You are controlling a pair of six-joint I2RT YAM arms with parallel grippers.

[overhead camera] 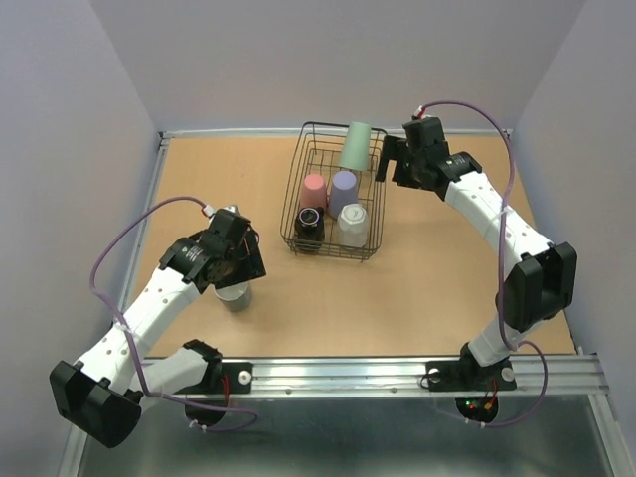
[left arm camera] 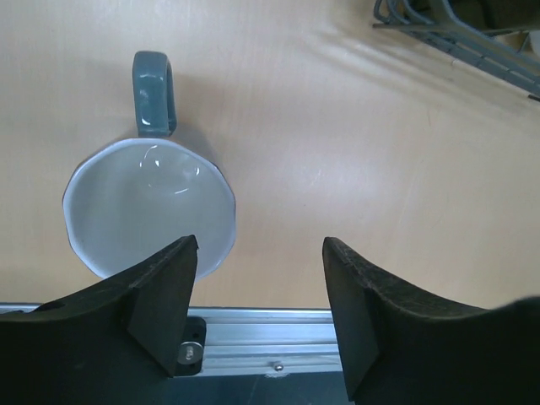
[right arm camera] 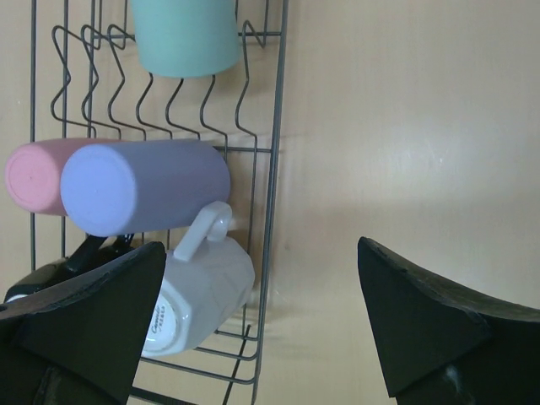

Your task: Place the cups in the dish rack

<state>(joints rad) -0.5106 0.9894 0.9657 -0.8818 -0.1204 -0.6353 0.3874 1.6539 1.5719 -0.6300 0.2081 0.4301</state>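
Smooth tan tabletop (overhead camera: 417,288), glossy grey-blue mug (left arm camera: 148,207), thin-wire dish rack (overhead camera: 298,199), left gripper (left arm camera: 259,253) and right gripper (right arm camera: 261,253) both apart.

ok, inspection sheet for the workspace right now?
Surface: wooden tabletop, no spills seen.
Job's things: dish rack holds five: pink cup, lavender cup, pale green cup, white mug, dark brown mug; grey-blue mug upright on the tabletop, outside the rack.
Clutter: nothing seen.
Grippers: left gripper open above the grey-blue mug; right gripper open beside the rack's right wall.
Cables: left cable and right cable, purple, loop off the arms.
Surroundings: plain walls, metal rail at near edge.
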